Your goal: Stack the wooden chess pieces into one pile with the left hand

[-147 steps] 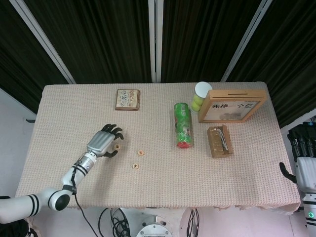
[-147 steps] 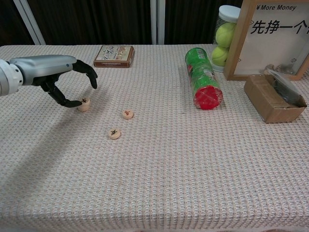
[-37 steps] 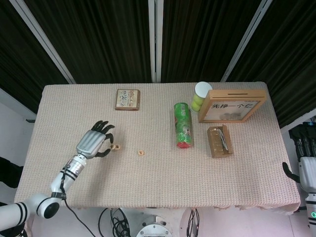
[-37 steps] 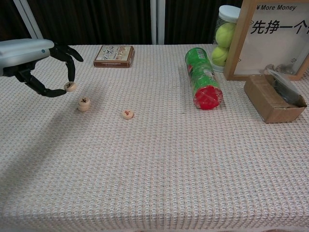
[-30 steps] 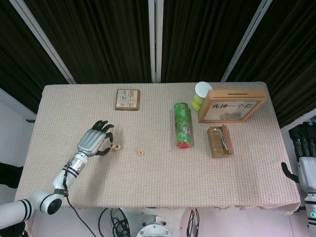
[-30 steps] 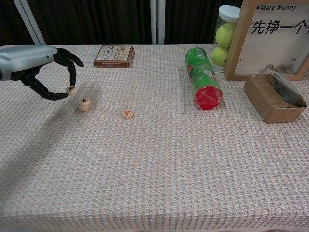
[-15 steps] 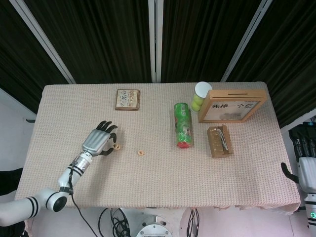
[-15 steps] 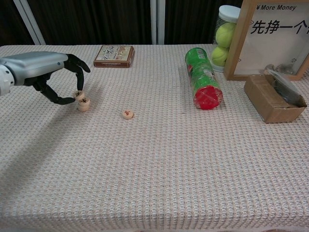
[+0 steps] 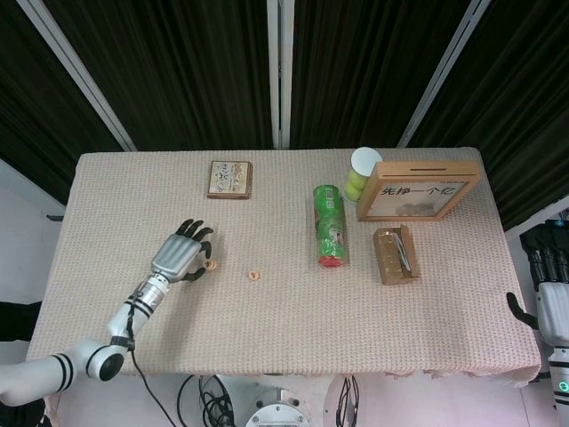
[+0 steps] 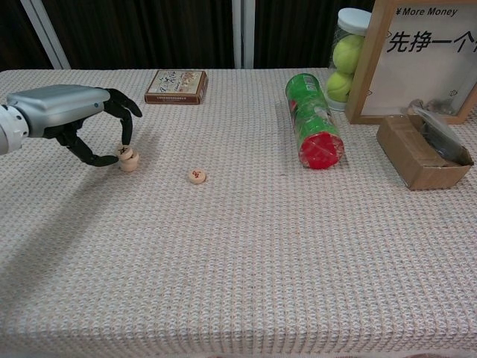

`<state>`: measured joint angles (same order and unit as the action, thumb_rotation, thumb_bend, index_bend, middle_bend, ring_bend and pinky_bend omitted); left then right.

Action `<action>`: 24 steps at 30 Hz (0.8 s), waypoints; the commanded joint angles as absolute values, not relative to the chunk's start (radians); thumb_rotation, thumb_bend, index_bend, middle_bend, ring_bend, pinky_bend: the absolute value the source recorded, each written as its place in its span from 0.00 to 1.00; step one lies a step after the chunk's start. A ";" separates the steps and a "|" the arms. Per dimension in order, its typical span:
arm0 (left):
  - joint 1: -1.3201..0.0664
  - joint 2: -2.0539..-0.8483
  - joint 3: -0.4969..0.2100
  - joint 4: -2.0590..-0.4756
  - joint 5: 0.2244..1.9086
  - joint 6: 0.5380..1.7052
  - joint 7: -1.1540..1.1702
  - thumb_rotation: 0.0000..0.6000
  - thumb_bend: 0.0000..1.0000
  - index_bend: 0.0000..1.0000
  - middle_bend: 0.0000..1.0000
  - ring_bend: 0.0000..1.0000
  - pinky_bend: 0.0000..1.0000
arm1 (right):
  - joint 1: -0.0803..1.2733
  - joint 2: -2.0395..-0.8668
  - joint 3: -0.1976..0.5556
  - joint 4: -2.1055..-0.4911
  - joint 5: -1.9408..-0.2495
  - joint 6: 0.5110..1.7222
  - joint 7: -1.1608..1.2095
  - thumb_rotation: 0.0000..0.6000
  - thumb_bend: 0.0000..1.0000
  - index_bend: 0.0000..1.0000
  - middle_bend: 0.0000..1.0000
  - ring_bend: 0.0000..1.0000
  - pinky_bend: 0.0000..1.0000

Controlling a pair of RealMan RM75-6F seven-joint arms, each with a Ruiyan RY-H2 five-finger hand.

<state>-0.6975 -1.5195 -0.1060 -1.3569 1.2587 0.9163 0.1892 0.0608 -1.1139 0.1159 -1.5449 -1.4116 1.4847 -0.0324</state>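
1. A card box lies flat at the far side of the table, well beyond the chess pieces, with a printed picture on its lid.
2. A green cylindrical can lies on its side right of centre, its red end cap pointing toward the near edge.
3. A clear jar of tennis balls with a white lid stands at the far right, just beside a wood-framed sign that leans upright and carries printed characters.
4. An open brown cardboard box sits near the sign on its near side, with something shiny in it that cannot be made out.
5. Only the pile of chess pieces lies between the left robot hand and the loose chess piece; the can and boxes are well apart from them.
6. The table is covered with a beige cloth of coarse woven texture.
7. The chess pieces are small round wooden discs with dark marks on top.
8. Three of them form a low pile at the left, the upper one slightly off-centre and tilted on the lower two.
9. The left robot hand, grey metal with black fingers, pinches the upper disc between thumb and a finger.
10. The right robot hand shows at the right edge of the head view, beyond the table; whether it is spread or closed cannot be told.
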 commanded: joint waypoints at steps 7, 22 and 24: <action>-0.700 -1.528 -0.107 -1.344 1.266 0.917 0.172 1.00 0.30 0.47 0.14 0.00 0.04 | 0.060 -1.115 0.117 -1.545 -1.405 1.483 -0.033 1.00 0.27 0.00 0.00 0.00 0.00; -0.699 -1.522 -0.108 -1.350 1.263 0.913 0.167 1.00 0.30 0.43 0.14 0.00 0.04 | 0.059 -1.114 0.117 -1.545 -1.404 1.484 -0.031 1.00 0.27 0.00 0.00 0.00 0.00; -0.697 -1.516 -0.109 -1.356 1.260 0.917 0.169 1.00 0.30 0.42 0.14 0.00 0.04 | 0.058 -1.113 0.118 -1.544 -1.403 1.485 -0.030 1.00 0.27 0.00 0.00 0.00 0.00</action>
